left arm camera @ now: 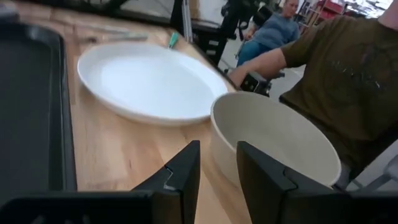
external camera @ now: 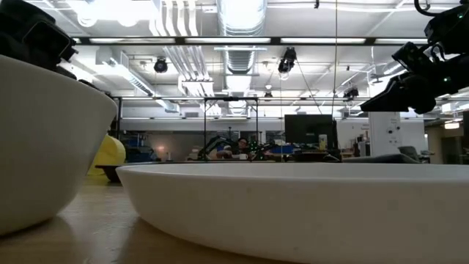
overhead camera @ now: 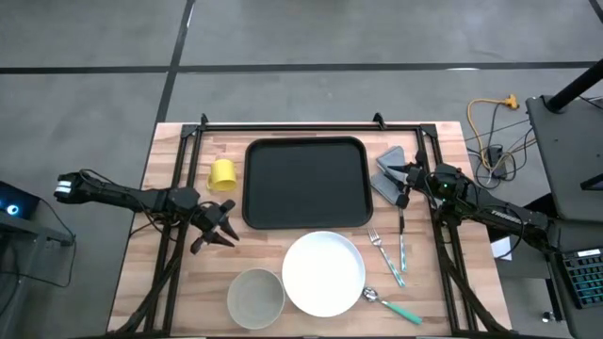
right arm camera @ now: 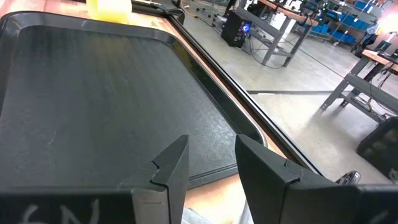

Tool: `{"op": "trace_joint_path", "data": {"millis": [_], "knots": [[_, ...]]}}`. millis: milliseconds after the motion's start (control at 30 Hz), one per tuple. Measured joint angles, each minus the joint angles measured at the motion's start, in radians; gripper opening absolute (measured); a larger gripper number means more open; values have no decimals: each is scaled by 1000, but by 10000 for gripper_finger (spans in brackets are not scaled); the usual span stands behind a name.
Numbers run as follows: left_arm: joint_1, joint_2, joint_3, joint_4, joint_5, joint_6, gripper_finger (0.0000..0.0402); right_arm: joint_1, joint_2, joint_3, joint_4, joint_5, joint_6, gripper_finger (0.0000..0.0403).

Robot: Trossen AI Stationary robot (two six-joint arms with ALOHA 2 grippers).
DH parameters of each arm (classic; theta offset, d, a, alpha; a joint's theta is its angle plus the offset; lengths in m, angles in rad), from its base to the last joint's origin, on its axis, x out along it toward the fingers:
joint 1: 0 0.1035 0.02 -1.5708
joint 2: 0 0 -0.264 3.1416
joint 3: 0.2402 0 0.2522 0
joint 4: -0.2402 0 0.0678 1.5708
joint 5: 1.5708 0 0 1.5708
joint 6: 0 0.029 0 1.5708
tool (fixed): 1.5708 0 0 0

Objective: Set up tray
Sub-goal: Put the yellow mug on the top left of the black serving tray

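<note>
A wooden table (overhead camera: pixel 160 282) is sitting on grey floor. The black tray (overhead camera: pixel 306 183) is lying empty at its far centre. My right gripper (overhead camera: pixel 402 185) is hovering beside its right edge, fingers parted, holding nothing. My left gripper (overhead camera: pixel 219 229) is hovering open near the bowl (overhead camera: pixel 255 298) and white plate (overhead camera: pixel 323 274).

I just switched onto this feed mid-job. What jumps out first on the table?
The big black tray lies empty at the table's far middle, with the white plate just in front of it and a pale bowl beside the plate. The left gripper hovers open left of the tray, below a yellow cup; the right gripper sits open at the tray's right edge.
</note>
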Motion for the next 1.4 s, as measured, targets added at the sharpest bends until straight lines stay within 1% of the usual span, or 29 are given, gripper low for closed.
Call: {"op": "trace_joint_path", "data": {"millis": [300,400,667,967,1133,1400], "knots": [[0,0,1,153,-2,7,91,0,0,0,0,0,0,123],[0,0,2,178,-2,7,91,0,0,0,0,0,0,123],[0,0,25,166,-1,7,91,0,0,0,0,0,0,123],[0,0,104,139,1,7,91,0,0,0,0,0,0,123],[0,2,161,70,1,7,91,0,0,0,0,0,0,123],[0,43,228,36,-7,7,91,0,0,0,0,0,0,123]]}}
